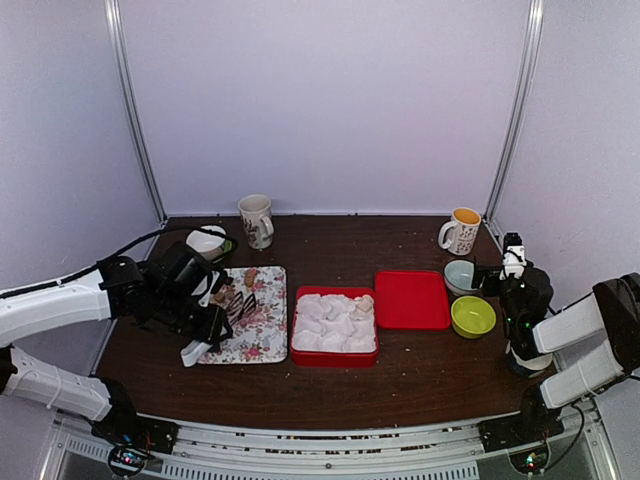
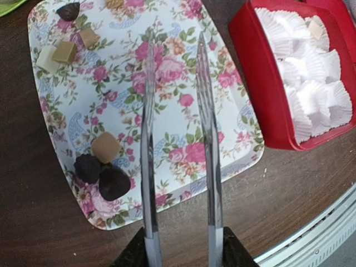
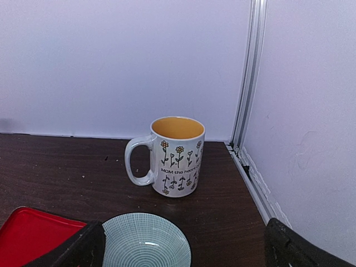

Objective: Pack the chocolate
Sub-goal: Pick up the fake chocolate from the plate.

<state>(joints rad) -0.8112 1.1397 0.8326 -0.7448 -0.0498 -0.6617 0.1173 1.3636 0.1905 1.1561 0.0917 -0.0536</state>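
Left fingers (image 2: 130, 257) grasping metal tongs (image 2: 204, 139), blades apart above floral tray (image 2: 167, 128), likely to pinch a chocolate piece (image 2: 105, 147) for paper cups (image 2: 311, 94); right fingers (image 3: 78, 250) released, parked clear.

Mug (image 3: 172, 158) reads "MOM the heart"

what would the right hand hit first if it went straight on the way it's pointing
Probably the pale green ribbed bowl, lying low just ahead of the open right hand. If it clears the rim, the flowered mug behind comes next; depth is hard to judge.
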